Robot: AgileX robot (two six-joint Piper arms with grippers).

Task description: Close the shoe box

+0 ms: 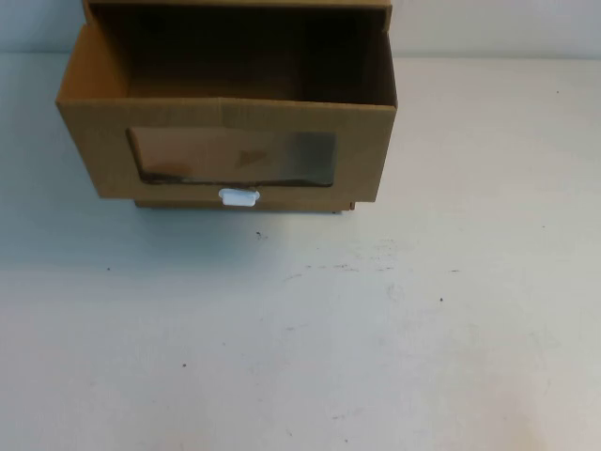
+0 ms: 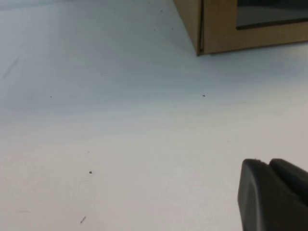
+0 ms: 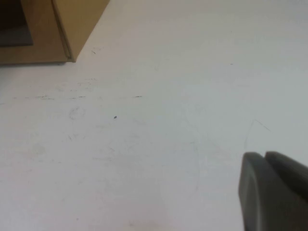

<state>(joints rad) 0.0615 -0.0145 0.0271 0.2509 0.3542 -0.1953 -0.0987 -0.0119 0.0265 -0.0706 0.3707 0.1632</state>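
Note:
The shoe box [image 1: 366,150] is a brown cardboard drawer-style box at the table's far left-centre. Its drawer stands pulled out toward me, its top open and its inside dark. The front has a wide clear window [image 1: 235,155] and a small white tab [image 1: 238,196] at its bottom edge. Neither arm shows in the high view. My left gripper [image 2: 265,162] is shut and empty, low over bare table, apart from the box's corner [image 2: 216,29]. My right gripper [image 3: 263,156] is shut and empty, apart from the box's other corner [image 3: 72,19].
The white table [image 1: 376,329] has small dark specks and faint scuff marks. The box's outer shell [image 1: 235,6] rises behind the drawer at the far edge. A pale wall stands behind the table.

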